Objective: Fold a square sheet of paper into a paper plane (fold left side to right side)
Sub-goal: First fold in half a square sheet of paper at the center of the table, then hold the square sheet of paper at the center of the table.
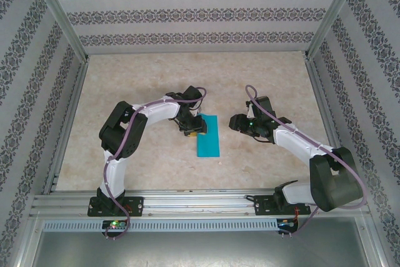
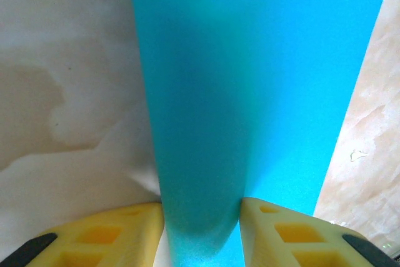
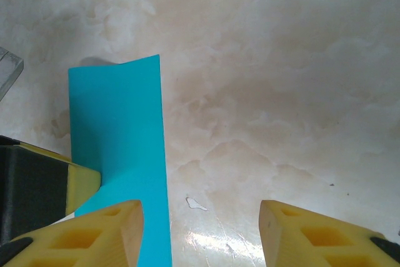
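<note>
Left pincer (image 2: 201, 207), jaws apart, straddles the paper's (image 1: 209, 139) left crease; best press down and run along it while the gaping right pincer (image 3: 200, 207) pins the free edge.

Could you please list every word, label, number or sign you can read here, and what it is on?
None: nothing here can be read. The teal paper, the marbled table and the patterned walls carry no writing, and the yellow left tool and right tool show no markings.
</note>
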Tool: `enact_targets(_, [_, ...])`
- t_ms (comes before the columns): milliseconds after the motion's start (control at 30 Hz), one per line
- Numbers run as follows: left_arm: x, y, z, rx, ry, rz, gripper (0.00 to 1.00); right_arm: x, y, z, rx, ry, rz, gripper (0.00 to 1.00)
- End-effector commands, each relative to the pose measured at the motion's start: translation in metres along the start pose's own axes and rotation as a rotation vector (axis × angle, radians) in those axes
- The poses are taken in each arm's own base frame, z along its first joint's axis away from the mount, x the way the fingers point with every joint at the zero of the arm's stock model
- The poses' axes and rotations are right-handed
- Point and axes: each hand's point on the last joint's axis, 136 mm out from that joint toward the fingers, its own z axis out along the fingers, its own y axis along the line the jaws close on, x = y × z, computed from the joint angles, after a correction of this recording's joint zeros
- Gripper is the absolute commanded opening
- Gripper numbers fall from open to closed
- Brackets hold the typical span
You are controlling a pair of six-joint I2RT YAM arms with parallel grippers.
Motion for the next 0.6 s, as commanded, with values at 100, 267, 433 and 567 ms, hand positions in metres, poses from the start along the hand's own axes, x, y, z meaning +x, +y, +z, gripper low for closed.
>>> enact_targets(100, [0.0215, 0.0378, 0.05, -0.101, 0.079, -0.03, 0.4, 0.0058, -0.0033, 0.002, 0.0, 0.026, -0.002, 0.52])
enact_targets(267, [0.0205, 0.0367, 0.0506, -0.098, 0.081, -0.029, 0.4, 0.0062, -0.003, 0.0024, -0.003, 0.029, -0.001, 0.52])
enact_targets(433, [0.0213, 0.0372, 0.0528, -0.098, 0.09, -0.03, 0.4, 0.0061, -0.003, 0.0025, -0.003, 0.028, -0.002, 0.52])
enact_targets(567, [0.0215, 0.0367, 0.0527, -0.096, 0.091, -0.03, 0.4, 0.0062, -0.0029, 0.0024, -0.003, 0.029, -0.003, 0.52])
